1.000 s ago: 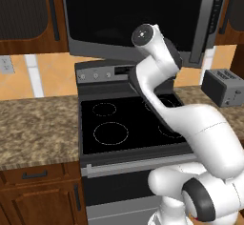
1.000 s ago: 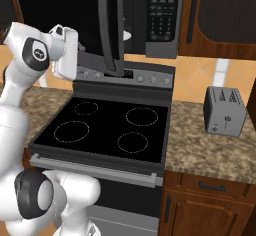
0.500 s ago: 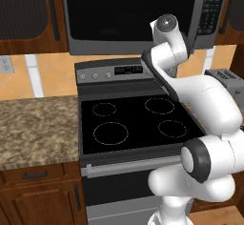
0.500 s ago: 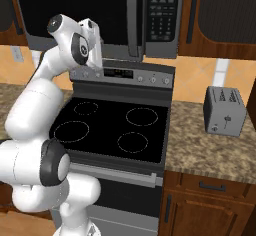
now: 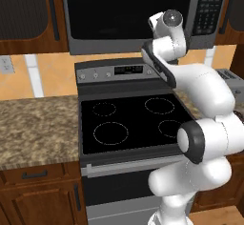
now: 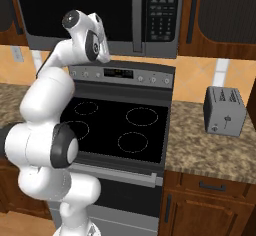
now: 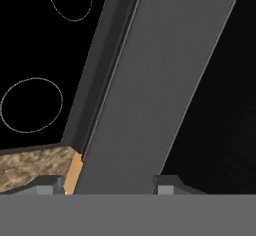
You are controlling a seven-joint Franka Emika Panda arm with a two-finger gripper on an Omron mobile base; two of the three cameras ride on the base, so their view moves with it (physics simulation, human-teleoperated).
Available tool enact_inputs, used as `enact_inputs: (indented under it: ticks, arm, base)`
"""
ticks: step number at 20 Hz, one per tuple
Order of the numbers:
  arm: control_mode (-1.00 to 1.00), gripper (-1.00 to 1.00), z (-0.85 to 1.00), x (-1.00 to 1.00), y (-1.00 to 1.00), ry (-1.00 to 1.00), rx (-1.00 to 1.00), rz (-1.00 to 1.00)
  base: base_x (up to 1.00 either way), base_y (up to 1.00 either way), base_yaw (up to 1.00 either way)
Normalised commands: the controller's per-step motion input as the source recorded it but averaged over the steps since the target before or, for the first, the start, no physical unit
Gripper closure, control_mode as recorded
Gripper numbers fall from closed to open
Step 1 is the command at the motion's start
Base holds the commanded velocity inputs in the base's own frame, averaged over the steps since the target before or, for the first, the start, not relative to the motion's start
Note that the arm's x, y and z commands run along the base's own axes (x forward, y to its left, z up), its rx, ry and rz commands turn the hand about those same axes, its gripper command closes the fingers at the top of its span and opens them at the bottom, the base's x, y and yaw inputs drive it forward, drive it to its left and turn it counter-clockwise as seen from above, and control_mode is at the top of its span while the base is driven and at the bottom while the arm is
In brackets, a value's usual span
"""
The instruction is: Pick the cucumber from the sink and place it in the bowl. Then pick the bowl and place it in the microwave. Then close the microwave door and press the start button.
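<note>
Judging by the closed microwave door [image 5: 128, 16], the arm is between shutting it and pressing start. The microwave [image 6: 100, 10] hangs at twelve o'clock above the stove [image 5: 131, 121], its keypad [image 6: 162, 12] at the door's right. The gripper [image 7: 107, 182] shows two dark tips set well apart with nothing between them, facing the door's steel frame. The start key should be stiff and small, likely needing one firm, square fingertip push; a glancing touch could slide off the glossy panel.
</note>
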Motion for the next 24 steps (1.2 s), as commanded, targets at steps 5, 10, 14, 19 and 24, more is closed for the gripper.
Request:
enact_inputs:
  ticks: [5, 10, 14, 19, 24]
  arm:
    - [-1.0, -1.0, -0.03, -1.0, -0.41, -0.2, 0.13, 0.19]
    - [-1.0, -1.0, 0.12, -0.91, -0.7, -0.32, 0.25, 0.35]
    - [-1.0, -1.0, 0.36, -0.23, -0.99, -0.24, 0.25, 0.28]
    - [-1.0, -1.0, 0.57, 0.0, -0.9, -0.11, 0.21, 0.1]
    - [-1.0, 1.0, 0.23, 0.0, -0.38, 0.0, 0.1, 0.01]
  base:
    - [0.0, 0.0, 0.0]
    - [0.0, 0.0, 0.0]
    - [0.0, 0.0, 0.0]
    - [0.0, 0.0, 0.0]
    - [0.0, 0.0, 0.0]
